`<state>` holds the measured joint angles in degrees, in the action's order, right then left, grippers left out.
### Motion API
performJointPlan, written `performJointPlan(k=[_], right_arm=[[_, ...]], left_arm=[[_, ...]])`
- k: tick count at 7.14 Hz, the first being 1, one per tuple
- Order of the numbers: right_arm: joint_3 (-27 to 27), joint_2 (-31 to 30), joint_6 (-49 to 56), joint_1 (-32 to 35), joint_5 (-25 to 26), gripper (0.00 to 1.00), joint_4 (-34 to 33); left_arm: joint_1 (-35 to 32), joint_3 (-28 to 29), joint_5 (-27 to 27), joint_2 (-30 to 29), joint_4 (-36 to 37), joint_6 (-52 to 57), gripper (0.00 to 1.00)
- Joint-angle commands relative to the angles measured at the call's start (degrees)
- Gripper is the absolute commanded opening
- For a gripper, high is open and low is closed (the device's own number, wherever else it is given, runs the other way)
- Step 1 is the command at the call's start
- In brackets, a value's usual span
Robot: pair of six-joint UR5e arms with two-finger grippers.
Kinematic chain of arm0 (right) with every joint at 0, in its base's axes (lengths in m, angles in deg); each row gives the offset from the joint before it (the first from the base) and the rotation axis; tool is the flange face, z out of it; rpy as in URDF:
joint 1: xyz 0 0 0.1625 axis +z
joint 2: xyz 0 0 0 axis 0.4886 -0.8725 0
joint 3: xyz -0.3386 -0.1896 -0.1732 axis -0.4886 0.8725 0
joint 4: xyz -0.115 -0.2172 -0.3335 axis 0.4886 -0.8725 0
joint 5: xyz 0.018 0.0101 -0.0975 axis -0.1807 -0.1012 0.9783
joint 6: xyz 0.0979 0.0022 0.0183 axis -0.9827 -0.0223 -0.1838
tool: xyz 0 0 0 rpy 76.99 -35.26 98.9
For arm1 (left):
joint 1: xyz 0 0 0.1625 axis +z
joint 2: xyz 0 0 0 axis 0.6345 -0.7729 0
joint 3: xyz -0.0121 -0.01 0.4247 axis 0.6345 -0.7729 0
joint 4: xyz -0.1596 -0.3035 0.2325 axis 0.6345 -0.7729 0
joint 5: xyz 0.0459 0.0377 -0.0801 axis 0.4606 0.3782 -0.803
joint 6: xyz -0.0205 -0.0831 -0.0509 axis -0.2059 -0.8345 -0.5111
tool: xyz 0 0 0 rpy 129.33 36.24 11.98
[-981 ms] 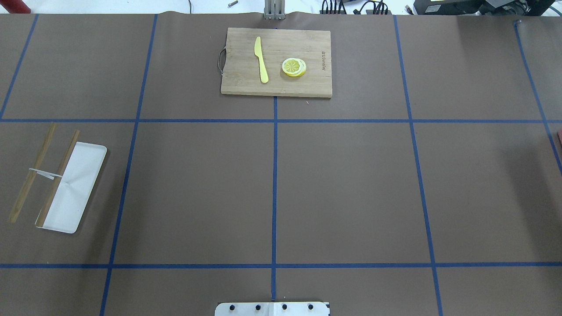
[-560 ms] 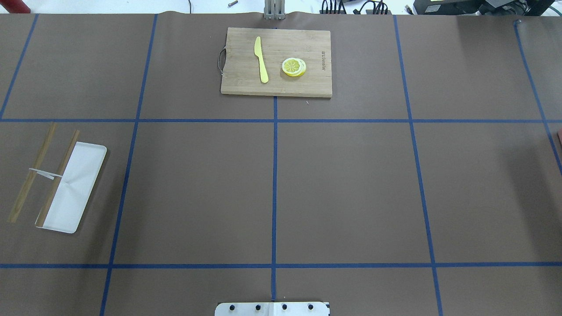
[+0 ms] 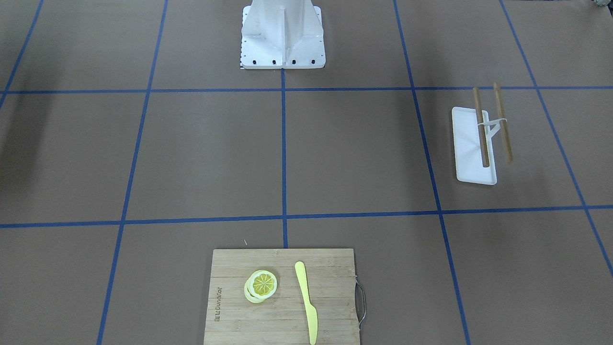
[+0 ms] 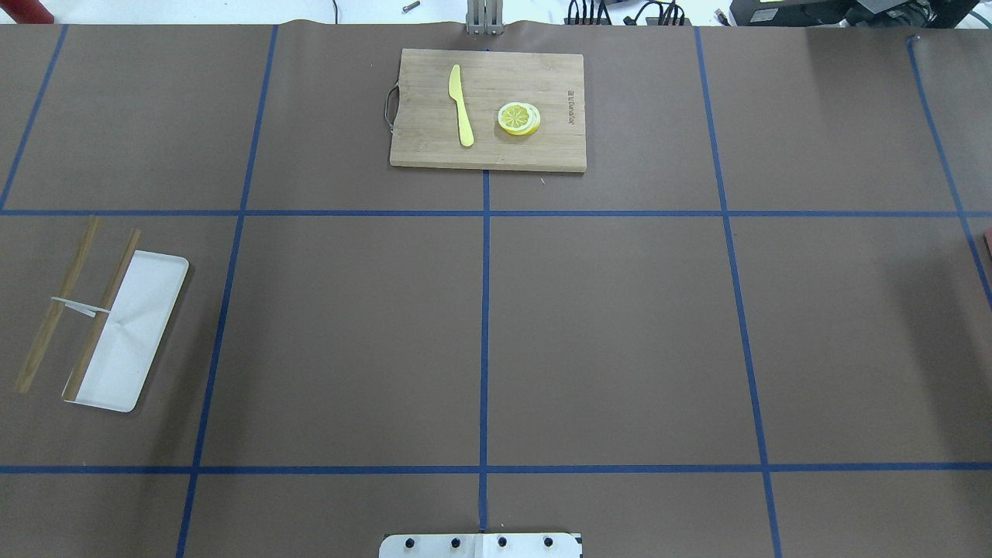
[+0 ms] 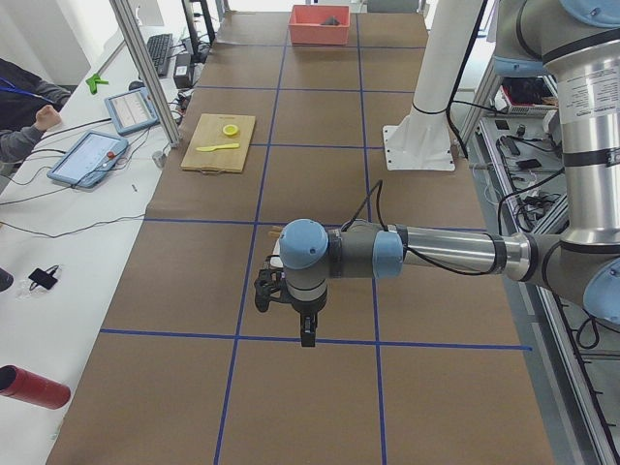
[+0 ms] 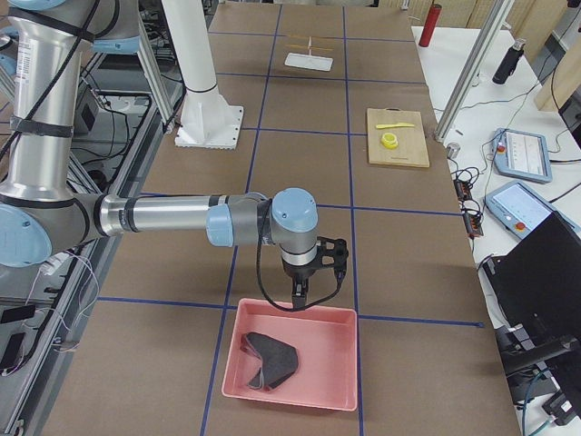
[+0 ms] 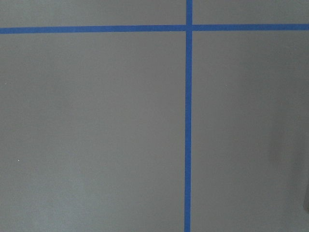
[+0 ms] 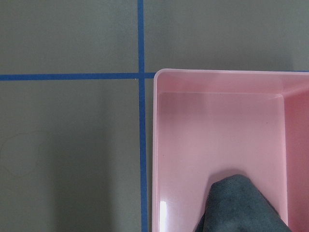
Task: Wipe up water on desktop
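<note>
The desktop [image 4: 620,333] is a matte brown surface with a blue tape grid; I see no clear water on it, only a faint curved outline in the right wrist view [image 8: 19,154]. A dark grey cloth [image 6: 270,359] lies crumpled in a pink bin [image 6: 292,309] at the table's right end. My right gripper [image 6: 300,300] hangs over the bin's left rim, above and beside the cloth [image 8: 239,208]. My left gripper [image 5: 306,335] hangs over bare desktop [image 7: 96,121] at the left end. I cannot tell whether either gripper is open or shut.
A bamboo cutting board [image 4: 488,108] with a yellow knife [image 4: 462,105] and lemon slices [image 4: 518,118] lies at the far middle. A white tray [image 4: 132,333] with two wooden sticks [image 4: 58,302] lies at the left. The robot base plate [image 4: 480,545] is at the near edge.
</note>
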<state>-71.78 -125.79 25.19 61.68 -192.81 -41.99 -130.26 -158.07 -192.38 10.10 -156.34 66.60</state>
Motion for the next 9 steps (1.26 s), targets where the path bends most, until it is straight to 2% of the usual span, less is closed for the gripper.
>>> performJointPlan(k=[1, 3, 9], right_arm=[[-0.63, -1.77, 0.37, 0.3, 0.52, 1.0, 0.03], [-4.57, -2.13, 0.37, 0.39, 0.6, 1.0, 0.03], [-5.29, -1.96, 0.37, 0.3, 0.52, 1.0, -0.05]], left_arm=[[0.0, -0.08, 0.0, -0.09, 0.0, 0.03, 0.99], [0.0, -0.08, 0.0, -0.09, 0.0, 0.03, 0.99], [0.09, -0.08, 0.0, -0.18, -0.09, 0.03, 0.99]])
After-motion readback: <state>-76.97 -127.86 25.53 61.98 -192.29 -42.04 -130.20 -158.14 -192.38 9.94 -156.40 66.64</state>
